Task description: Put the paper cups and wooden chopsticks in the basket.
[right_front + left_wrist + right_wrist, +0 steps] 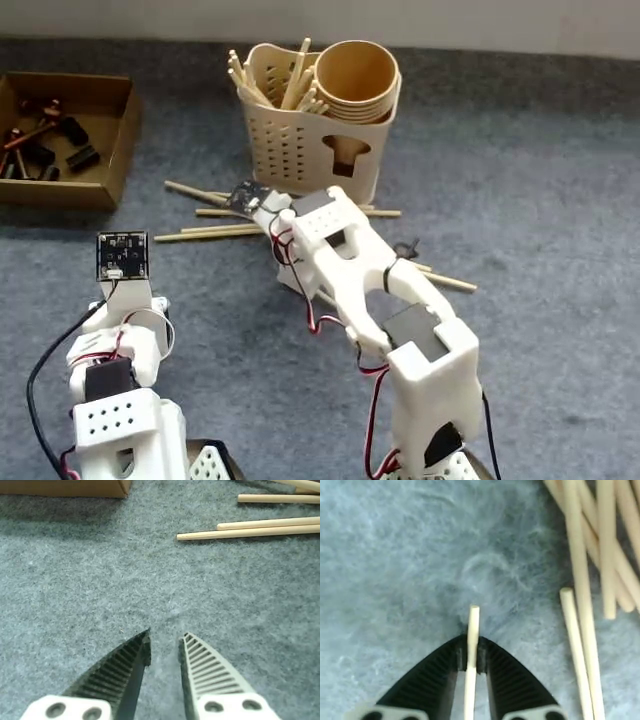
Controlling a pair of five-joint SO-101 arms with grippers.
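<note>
While the left gripper [165, 634] hangs slightly parted, the right gripper [469, 641] pinches a chopstick [474, 617], tip poking out ahead.

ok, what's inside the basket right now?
Stacked paper cups and several wooden chopsticks leaning beside them. The basket wall hides their lower ends and the floor.

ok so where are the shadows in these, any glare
high view: soft even light, a faint shadow on the carpet under the right arm, no glare on the basket; left wrist view: thin dark shadows edge the loose chopsticks; right wrist view: small shadow at the tips of the right claw, shut on one chopstick
</note>
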